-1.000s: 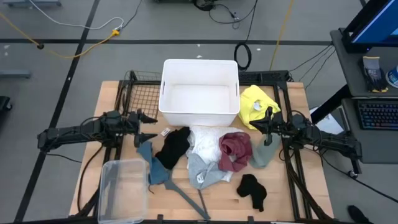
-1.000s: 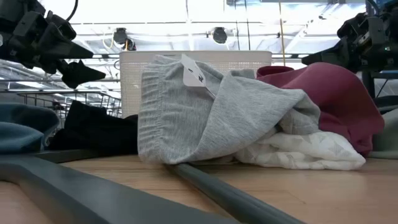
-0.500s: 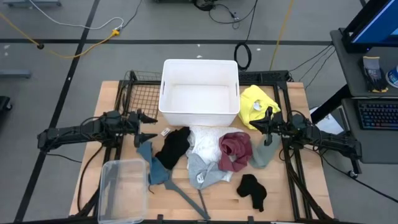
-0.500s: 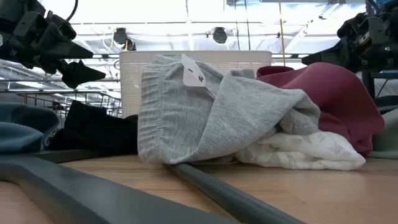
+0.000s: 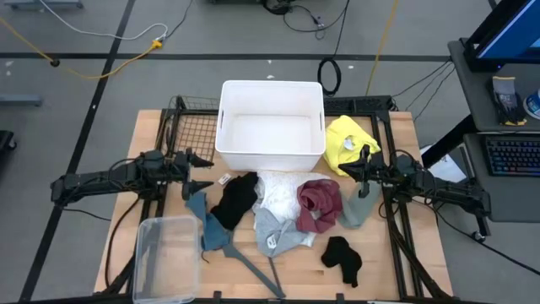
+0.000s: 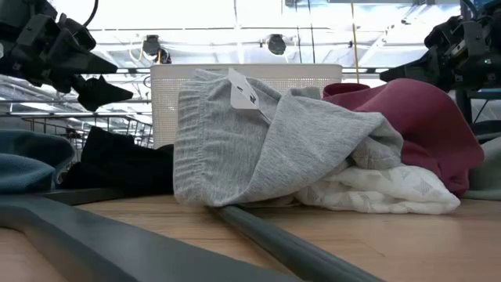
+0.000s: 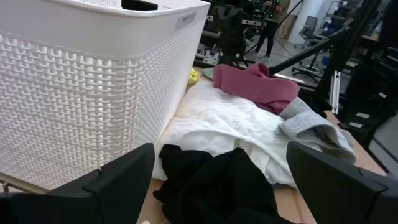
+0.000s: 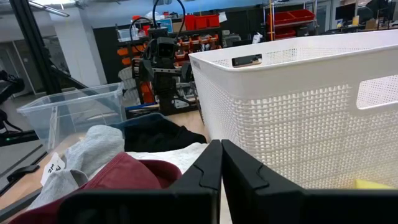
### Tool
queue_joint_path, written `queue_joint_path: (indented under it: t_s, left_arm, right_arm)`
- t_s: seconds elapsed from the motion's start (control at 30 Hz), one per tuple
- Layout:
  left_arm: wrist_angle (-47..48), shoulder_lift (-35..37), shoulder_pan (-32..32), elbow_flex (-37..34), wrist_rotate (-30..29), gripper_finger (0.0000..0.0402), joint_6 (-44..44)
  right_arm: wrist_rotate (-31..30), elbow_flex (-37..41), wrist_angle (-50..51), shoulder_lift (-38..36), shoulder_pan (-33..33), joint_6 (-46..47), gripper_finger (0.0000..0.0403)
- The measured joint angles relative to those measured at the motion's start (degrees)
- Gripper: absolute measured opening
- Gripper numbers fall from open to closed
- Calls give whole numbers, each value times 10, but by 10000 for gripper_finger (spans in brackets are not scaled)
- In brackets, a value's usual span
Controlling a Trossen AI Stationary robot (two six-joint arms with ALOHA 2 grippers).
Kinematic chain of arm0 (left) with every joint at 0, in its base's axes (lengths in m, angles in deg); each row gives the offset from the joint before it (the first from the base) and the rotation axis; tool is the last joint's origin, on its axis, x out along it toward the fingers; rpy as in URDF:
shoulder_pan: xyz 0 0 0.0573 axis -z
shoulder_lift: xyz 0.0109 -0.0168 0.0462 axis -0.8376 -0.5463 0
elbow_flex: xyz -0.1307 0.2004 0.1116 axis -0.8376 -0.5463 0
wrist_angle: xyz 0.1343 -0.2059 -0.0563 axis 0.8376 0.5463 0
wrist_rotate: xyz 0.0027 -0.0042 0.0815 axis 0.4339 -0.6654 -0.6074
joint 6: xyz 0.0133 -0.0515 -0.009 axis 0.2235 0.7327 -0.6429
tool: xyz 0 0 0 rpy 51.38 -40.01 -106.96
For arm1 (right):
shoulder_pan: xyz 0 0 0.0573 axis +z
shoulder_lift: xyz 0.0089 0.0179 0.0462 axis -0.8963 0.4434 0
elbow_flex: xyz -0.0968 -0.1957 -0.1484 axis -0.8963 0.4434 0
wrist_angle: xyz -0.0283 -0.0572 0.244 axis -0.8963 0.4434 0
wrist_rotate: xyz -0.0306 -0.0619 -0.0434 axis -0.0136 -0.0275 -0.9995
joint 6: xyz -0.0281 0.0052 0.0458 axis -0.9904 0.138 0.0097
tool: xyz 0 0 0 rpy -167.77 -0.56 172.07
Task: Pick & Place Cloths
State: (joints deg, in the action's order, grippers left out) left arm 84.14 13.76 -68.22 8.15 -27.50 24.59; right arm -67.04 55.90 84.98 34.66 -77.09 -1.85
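Both arms are hovering above the surface, nothing lifted yet. I am reading this as the opening of the first pick.

My left hand is sitting at the left side of the pile, fingers spread wide, nothing between them. Through its wrist view I am looking at the black cloth just ahead, with the lacy white cloth behind it and the maroon cloth farther on.

My right hand is waiting at the right side, fingers pressed together and holding nothing, near the yellow cloth and above a grey-green cloth.

The cloths are lying in front of the white basket, which looks bare inside. In the heap: the light grey cloth, a teal cloth with the grey hanger lying by it, and a second black piece apart toward the front edge. A clear bin is standing at the front left.

Next move, as I judge it: lowering the left hand onto the black cloth, pinching a fold, lifting clear of the white one beneath so only 1 piece comes away.
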Motion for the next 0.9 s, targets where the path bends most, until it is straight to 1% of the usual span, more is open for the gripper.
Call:
queue_joint_path:
  t_s: [0.23,0.27,0.37,0.47,0.9]
  left_arm:
    - [0,0,0,0,0,365,0]
    - [0,0,0,0,0,365,0]
    - [0,0,0,0,0,365,0]
    - [0,0,0,0,0,365,0]
    - [0,0,0,0,0,365,0]
  right_arm:
    - [0,0,0,0,0,0,4]
    - [0,0,0,0,0,-8,4]
    - [-1,0,0,0,0,-71,4]
    - [0,0,0,0,0,-97,4]
    - [0,0,0,0,0,-94,4]
